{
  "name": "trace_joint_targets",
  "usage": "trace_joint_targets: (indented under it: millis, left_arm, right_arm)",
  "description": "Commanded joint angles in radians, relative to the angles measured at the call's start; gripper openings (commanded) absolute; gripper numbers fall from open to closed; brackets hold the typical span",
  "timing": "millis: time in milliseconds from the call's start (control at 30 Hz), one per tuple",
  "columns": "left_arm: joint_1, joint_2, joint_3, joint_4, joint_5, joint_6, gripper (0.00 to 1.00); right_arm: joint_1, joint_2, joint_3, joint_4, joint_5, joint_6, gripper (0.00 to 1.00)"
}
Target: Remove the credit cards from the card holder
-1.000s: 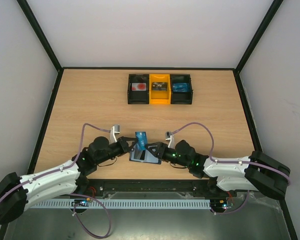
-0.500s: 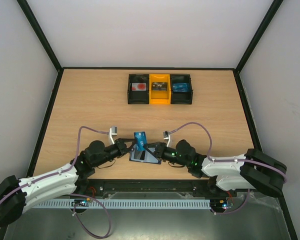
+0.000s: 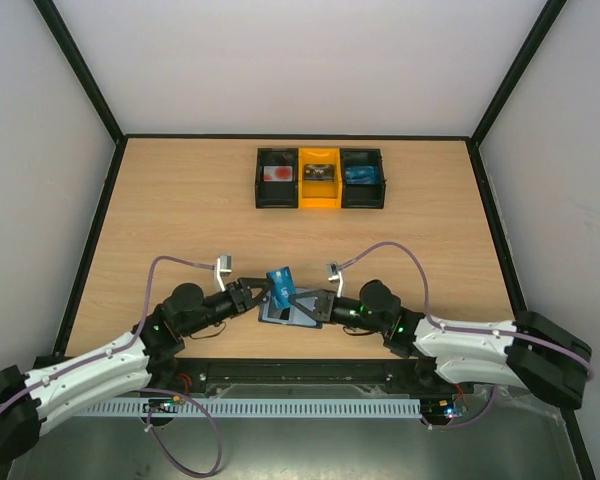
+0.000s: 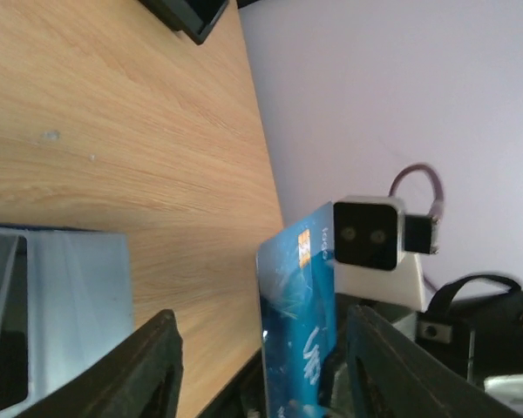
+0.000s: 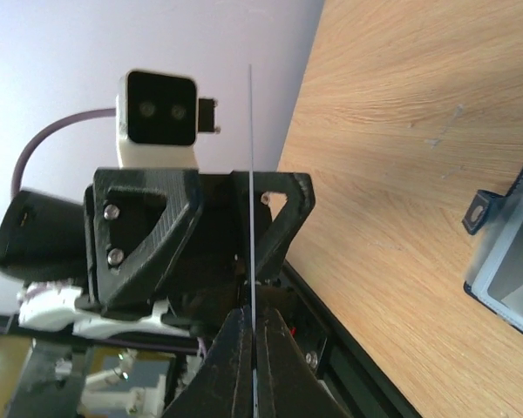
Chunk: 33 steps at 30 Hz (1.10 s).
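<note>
The right gripper point(image 5: 254, 326) pinches the thin, glossy blue card point(image 3: 280, 283) upright between the left gripper's point(image 4: 266, 361) spread black fingers, by the flat navy holder point(image 3: 288, 314) lying open near the woodgrain table's point(image 3: 180, 200) near edge.

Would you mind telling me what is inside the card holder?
The open card holder shows pale grey-blue pockets; no card clearly shows in them. The right gripper, shut on the blue card, covers part of it from above, so a card there cannot be ruled out.
</note>
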<state>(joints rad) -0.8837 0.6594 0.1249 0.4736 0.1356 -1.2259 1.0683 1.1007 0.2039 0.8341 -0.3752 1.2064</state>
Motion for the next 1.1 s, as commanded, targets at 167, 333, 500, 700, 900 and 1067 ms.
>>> trace_joint_targets:
  millis: [167, 333, 500, 700, 900, 1067]
  left_arm:
    - [-0.001, -0.177, 0.185, -0.460, 0.104, 0.314, 0.62]
    - [0.002, -0.175, 0.280, -0.588, 0.170, 0.408, 0.62]
    - [0.002, -0.132, 0.324, -0.635, 0.267, 0.473, 0.61]
    - [0.002, -0.093, 0.343, -0.660, 0.315, 0.513, 0.58]
    - [0.002, -0.082, 0.324, -0.609, 0.397, 0.518, 0.54]
    - [0.003, -0.072, 0.286, -0.531, 0.472, 0.498, 0.35]
  right_arm:
    - [0.005, -0.233, 0.030, -0.358, -0.207, -0.294, 0.02]
    - [0.005, -0.268, 0.039, -0.388, -0.296, -0.336, 0.02]
    - [0.006, -0.236, 0.038, -0.338, -0.414, -0.334, 0.02]
    - [0.005, -0.234, 0.031, -0.286, -0.458, -0.317, 0.02]
    - [0.005, -0.240, 0.029, -0.251, -0.480, -0.303, 0.02]
    - [0.006, -0.237, 0.035, -0.233, -0.488, -0.297, 0.02]
